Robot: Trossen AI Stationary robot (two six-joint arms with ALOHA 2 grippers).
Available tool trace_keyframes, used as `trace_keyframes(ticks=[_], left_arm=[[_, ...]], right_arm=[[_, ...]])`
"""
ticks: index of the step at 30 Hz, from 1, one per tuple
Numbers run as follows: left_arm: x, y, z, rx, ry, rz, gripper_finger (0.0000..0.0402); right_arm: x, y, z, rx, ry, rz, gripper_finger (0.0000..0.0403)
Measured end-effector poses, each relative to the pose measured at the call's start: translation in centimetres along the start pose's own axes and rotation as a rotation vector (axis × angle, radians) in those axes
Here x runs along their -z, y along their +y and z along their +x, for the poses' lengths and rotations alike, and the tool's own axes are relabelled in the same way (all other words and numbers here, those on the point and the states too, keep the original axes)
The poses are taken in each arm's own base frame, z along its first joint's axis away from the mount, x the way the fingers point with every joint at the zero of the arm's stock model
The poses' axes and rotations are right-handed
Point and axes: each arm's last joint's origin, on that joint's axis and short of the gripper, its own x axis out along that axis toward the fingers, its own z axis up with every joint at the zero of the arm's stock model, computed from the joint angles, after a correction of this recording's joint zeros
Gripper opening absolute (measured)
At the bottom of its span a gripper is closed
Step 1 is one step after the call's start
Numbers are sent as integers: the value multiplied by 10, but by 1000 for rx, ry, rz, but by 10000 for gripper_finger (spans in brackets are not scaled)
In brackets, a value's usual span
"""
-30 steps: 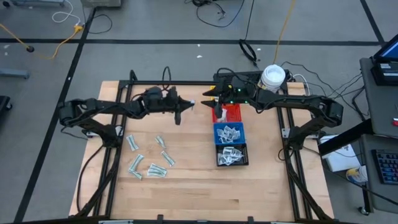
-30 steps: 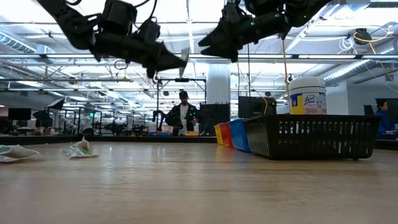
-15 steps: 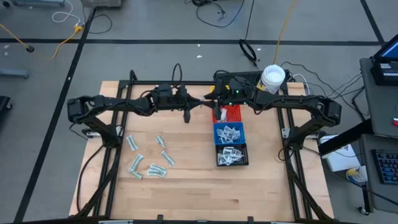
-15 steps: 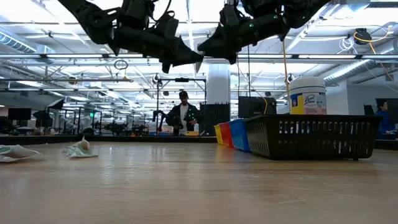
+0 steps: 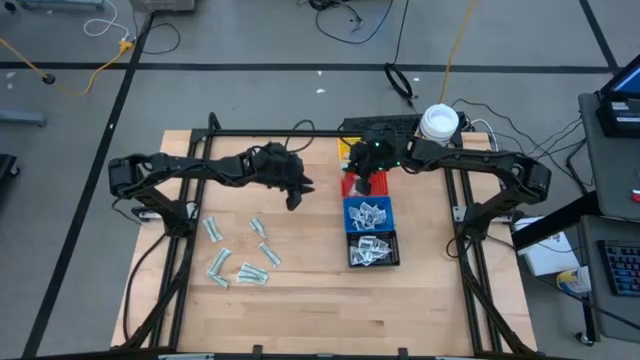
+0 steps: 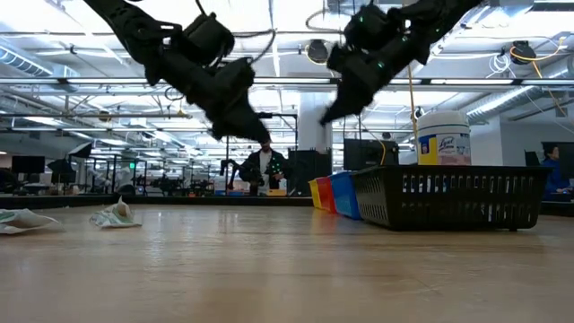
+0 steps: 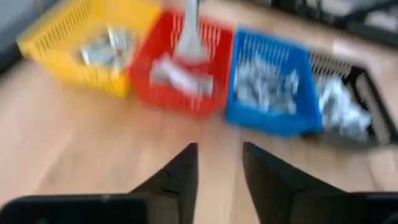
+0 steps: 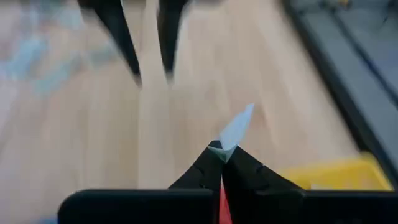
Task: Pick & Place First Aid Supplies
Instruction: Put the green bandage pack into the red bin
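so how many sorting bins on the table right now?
4, in a touching row right of centre: yellow bin at the far end, then red bin, blue bin, and black bin nearest the front edge.

- Two pincers: the left pincer (image 5: 297,192) and the right pincer (image 5: 363,186).
- Four bins: yellow bin (image 7: 87,46), red bin (image 7: 180,78), blue bin (image 7: 270,87), black bin (image 7: 354,115).
- One white jar (image 5: 438,123).
- About seven loose packets (image 5: 240,257) on the desk (image 5: 300,300).

We read only one mark: "Lysol" on the white jar's (image 6: 442,137) yellow label. Its smaller print escapes us.
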Motion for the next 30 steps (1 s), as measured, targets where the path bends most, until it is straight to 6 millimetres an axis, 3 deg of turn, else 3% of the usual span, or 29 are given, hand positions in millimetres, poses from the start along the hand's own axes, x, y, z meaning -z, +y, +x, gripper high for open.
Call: trace_keyframes(ticks=[6, 14, 18, 23, 27, 30], left_arm=[[21, -2, -2, 35, 211, 22, 172], [43, -13, -7, 98, 441, 119, 171], [53, -20, -11, 151, 540, 182, 171], [60, -28, -17, 218, 623, 300, 178], [67, -35, -24, 314, 694, 418, 209], [73, -37, -29, 375, 759, 473, 239]], right_arm=[[26, -17, -4, 1, 220, -95, 1], [46, -26, 3, 16, 389, -212, 15], [44, -26, 2, 21, 378, -191, 69], [46, -28, 1, 49, 393, -142, 172], [45, -28, 2, 59, 394, -117, 247], [46, -28, 1, 61, 395, -115, 281]])
